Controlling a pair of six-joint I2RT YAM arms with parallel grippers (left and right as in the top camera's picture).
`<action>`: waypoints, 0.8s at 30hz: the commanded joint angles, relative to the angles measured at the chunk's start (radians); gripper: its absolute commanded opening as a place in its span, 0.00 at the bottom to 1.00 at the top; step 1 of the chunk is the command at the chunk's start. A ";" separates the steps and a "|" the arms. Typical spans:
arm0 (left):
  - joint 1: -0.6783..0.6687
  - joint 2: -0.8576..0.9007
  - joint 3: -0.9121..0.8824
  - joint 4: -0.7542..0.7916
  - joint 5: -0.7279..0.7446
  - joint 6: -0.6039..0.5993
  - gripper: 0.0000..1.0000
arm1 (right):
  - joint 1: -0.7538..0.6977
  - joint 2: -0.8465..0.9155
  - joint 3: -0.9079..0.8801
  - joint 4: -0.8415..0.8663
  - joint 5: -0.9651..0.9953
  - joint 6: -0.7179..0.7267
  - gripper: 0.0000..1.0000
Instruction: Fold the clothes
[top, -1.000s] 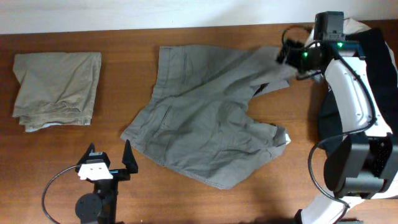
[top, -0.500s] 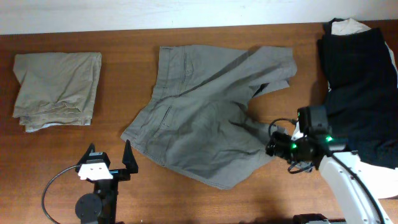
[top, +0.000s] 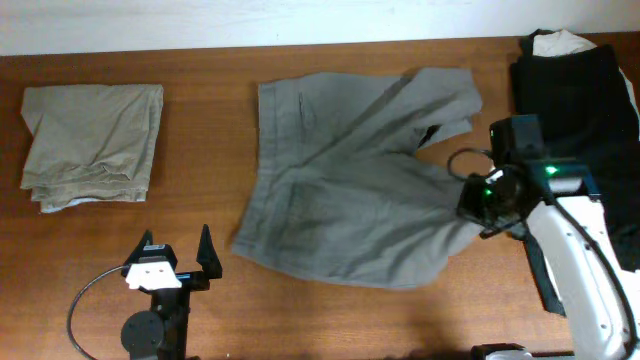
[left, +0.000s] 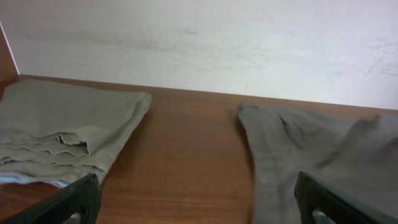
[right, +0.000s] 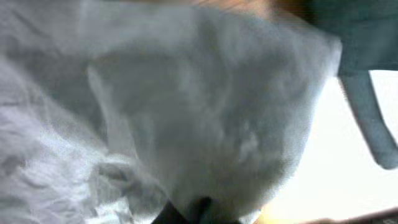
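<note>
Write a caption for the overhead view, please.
Right gripper holds the spread grey shorts at one edge, between folded khaki shorts and a dark garment pile.

A brown wooden table (left: 186, 155) stretches out ahead between the left jaws; a white wall (left: 217, 43) rises beyond it.

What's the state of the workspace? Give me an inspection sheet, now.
Surface: brown wooden table.
Job's things: grey shorts spread at centre; folded khaki shorts far left; black garments piled far right, white garment peeking out.
Clutter: nothing seen.
Grippers: left gripper open, off the cloth; right gripper apparently shut on the grey shorts' right edge.
Cables: black cable loops by left arm's wrist.
Surroundings: white wall behind the table.
</note>
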 joint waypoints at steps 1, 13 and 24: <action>0.006 -0.005 -0.004 -0.003 0.003 -0.002 0.99 | 0.002 0.005 0.040 -0.095 0.107 0.053 0.82; 0.006 -0.005 -0.004 -0.003 0.003 -0.002 0.99 | 0.165 0.037 0.027 0.015 -0.077 -0.053 0.04; 0.006 -0.005 -0.003 0.055 0.003 -0.002 0.99 | 0.286 -0.463 -0.360 0.080 -0.098 0.079 0.04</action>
